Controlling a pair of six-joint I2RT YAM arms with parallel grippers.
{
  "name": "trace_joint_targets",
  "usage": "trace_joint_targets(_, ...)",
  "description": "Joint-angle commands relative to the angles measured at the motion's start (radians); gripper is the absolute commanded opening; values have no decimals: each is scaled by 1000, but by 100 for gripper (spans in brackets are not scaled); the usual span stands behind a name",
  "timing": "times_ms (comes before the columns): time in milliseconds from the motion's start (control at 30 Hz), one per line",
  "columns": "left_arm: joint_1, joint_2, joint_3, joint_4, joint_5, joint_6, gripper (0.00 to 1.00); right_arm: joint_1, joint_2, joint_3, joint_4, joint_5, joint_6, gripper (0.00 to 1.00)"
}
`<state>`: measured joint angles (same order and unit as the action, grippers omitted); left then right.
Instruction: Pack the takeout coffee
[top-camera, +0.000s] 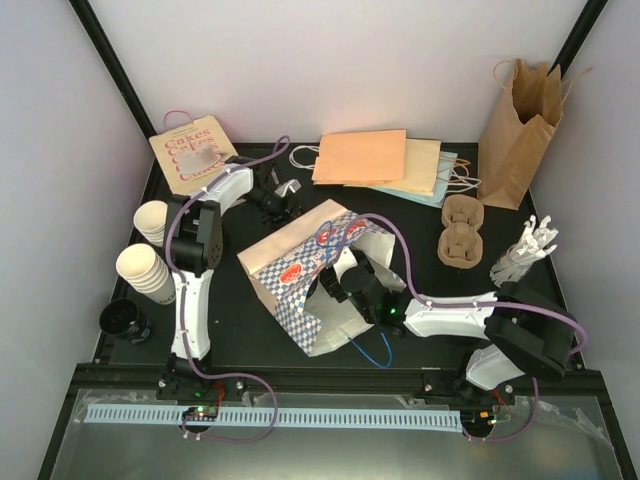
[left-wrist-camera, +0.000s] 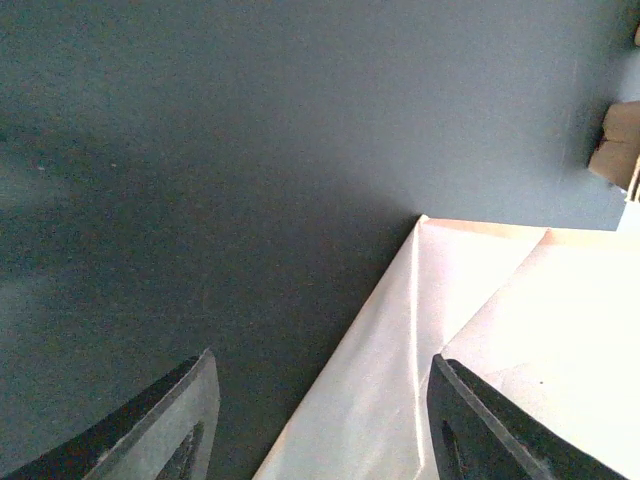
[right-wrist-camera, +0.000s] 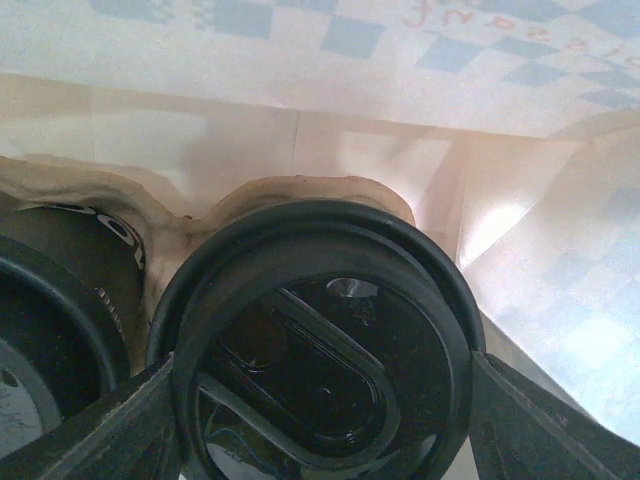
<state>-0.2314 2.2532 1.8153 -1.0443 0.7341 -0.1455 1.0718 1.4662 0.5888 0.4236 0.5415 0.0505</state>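
Two lidded cups (right-wrist-camera: 322, 345) inside bag (top-camera: 290, 265), walls close

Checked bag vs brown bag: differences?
Pose: checked bag lies on its side; brown bag stands upright at the back right.
Print: checked bag has blue checks and a red logo; brown bag is plain.
Use: right gripper holds a lidded cup inside the checked bag; brown bag is untouched.
Both are paper bags.

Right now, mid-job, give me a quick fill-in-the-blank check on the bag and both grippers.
The blue-and-white checkered paper bag lies on its ___. The right gripper reaches inside that ___, its fingers either side of a round black plastic lid. The left gripper is ___, nothing between its fingers.
Missing: side; bag; open.
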Motion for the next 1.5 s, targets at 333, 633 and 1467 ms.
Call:
trace_joint_targets(333,-22,60,30,-46,146,47,57,-10,62,35,65,0,78,50)
trace_joint_targets(633,-25,78,29,-49,151,53,56,-29,81,24,19,-56,225,49)
trace_joint_targets(1467,-40,85,16,-49,167,60,54,-30,165,93,-117,-128,413,46)
